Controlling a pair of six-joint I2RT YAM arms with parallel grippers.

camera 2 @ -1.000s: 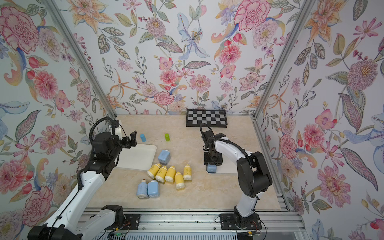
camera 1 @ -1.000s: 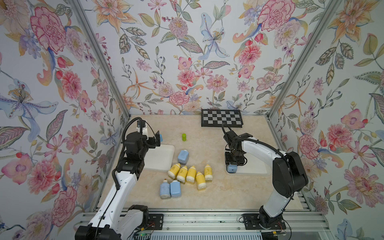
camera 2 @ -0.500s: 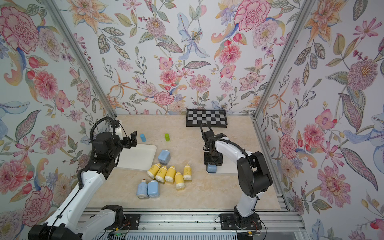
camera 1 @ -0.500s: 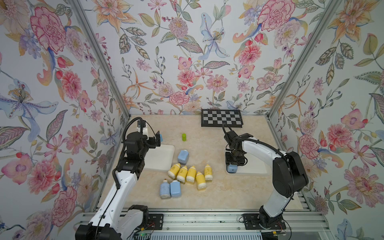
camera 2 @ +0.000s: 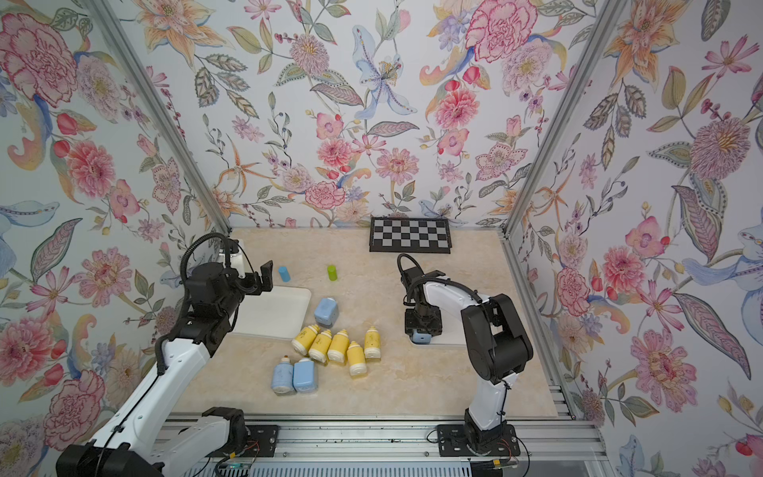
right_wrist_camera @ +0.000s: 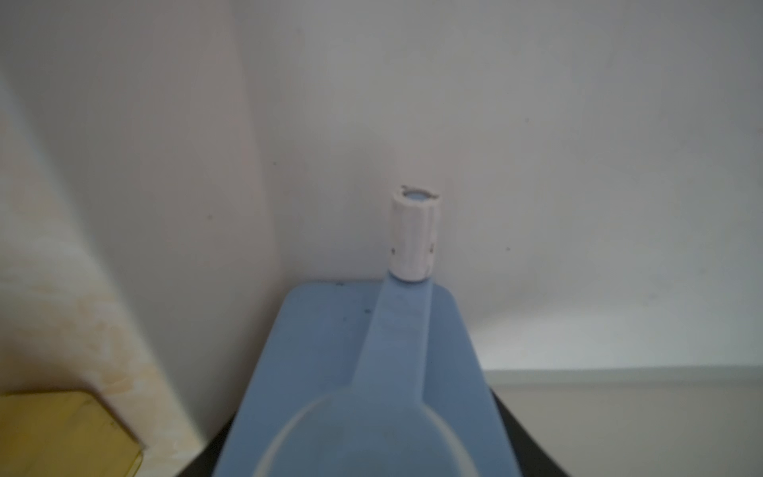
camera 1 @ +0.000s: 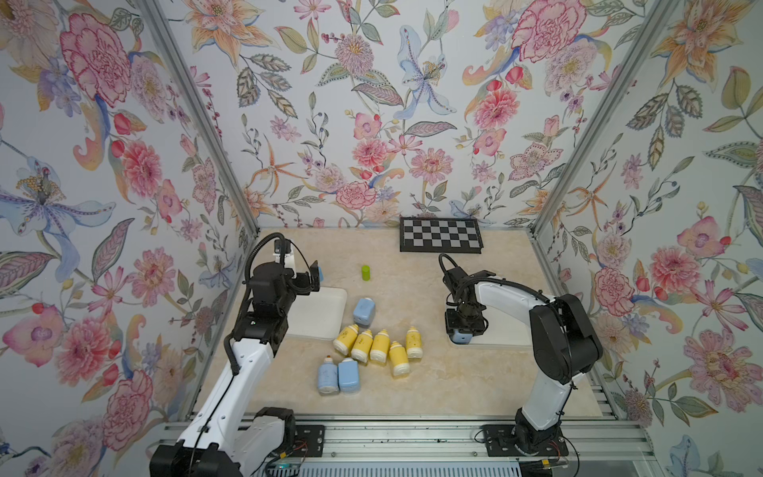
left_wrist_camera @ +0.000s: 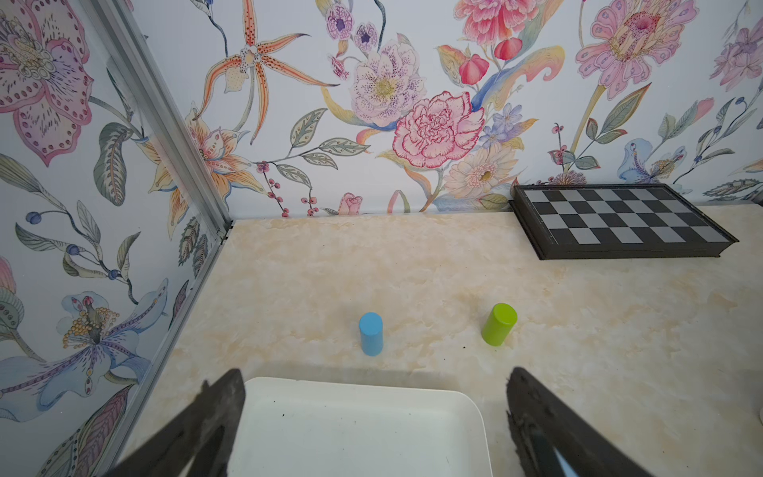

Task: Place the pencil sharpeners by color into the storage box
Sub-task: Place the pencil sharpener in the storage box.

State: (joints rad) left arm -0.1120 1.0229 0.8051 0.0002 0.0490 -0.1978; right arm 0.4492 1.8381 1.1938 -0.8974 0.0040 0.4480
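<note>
R end effector point(camera 1: 462, 330) astride blue sharpener point(camera 1: 461, 338) on tray point(camera 1: 508, 336), grip unclear; L end effector point(left_wrist_camera: 375, 375) wide.

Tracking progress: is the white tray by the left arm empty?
Empty where visible: the white tray shows only bare surface; the left arm hides part of it.

Left tool point(left_wrist_camera: 373, 384) level, jaws wide apart; right tool point(camera 1: 462, 334) low, nose-down, jaw gap unclear, perhaps narrow.
</note>
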